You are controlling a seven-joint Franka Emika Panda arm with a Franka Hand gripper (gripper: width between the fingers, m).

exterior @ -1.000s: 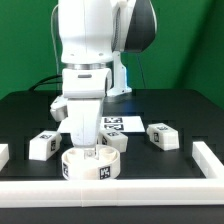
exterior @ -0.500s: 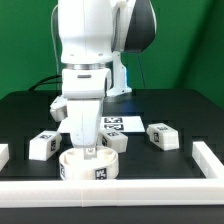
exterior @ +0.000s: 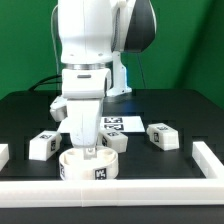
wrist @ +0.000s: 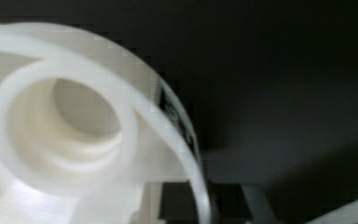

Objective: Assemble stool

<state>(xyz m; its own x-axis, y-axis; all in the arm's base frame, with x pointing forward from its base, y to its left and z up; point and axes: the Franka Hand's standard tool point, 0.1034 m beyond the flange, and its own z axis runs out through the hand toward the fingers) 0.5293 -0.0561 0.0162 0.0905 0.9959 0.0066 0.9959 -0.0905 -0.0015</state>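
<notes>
The gripper point(exterior: 92, 150) looks closed on the thin rim wall of the round seat point(exterior: 88, 170), which rests on the tabletop point(exterior: 180, 115) directly beneath it; likely stiff, light, slippery plastic, best pinched squarely across that rim

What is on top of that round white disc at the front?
Only the robot's pincer, shut, reaching down onto the round seat. None of the block legs sits on it. Its tips are hidden, but they pinch the seat.
</notes>
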